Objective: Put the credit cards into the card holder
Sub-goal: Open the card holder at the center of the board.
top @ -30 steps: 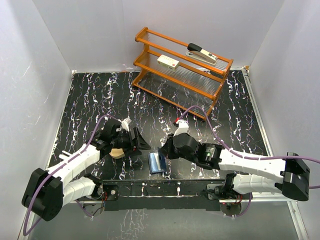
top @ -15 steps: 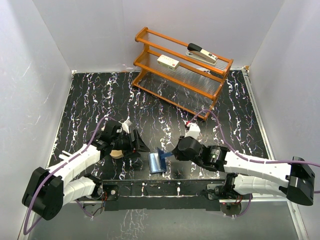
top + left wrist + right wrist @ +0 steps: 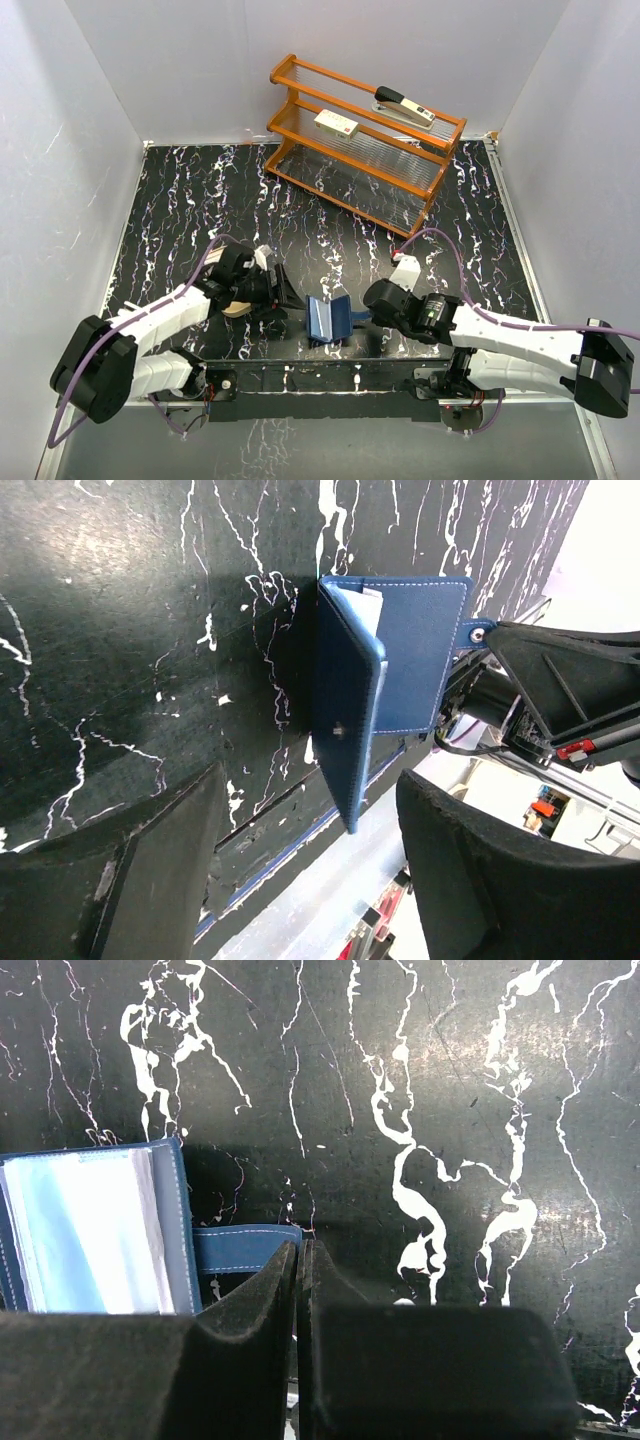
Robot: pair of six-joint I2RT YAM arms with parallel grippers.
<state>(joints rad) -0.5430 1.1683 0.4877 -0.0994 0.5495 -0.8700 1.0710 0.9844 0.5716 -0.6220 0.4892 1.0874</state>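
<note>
The dark navy card holder (image 3: 328, 318) stands half open in a V near the table's front edge. It also shows in the left wrist view (image 3: 395, 660). Its pale blue glossy inner pockets (image 3: 85, 1230) face my right wrist camera. My right gripper (image 3: 362, 314) is shut on the holder's snap tab (image 3: 245, 1248), just right of the holder. My left gripper (image 3: 280, 292) is open and empty, just left of the holder, with its fingers (image 3: 160, 870) spread wide. No loose credit card is in view. A pale sheet (image 3: 360, 605) sits in a pocket; I cannot tell whether it is a card.
A tan oval tray (image 3: 237, 308) lies mostly hidden under my left gripper. An orange wire rack (image 3: 365, 140) at the back holds a cream box with a red label (image 3: 336, 124) and a stapler (image 3: 404, 108). White walls enclose the black marbled table (image 3: 200, 200).
My right gripper has moved right with the snap tab. The card holder went from lying flat to standing half open, shifted slightly right. My left gripper moved a little toward it.
</note>
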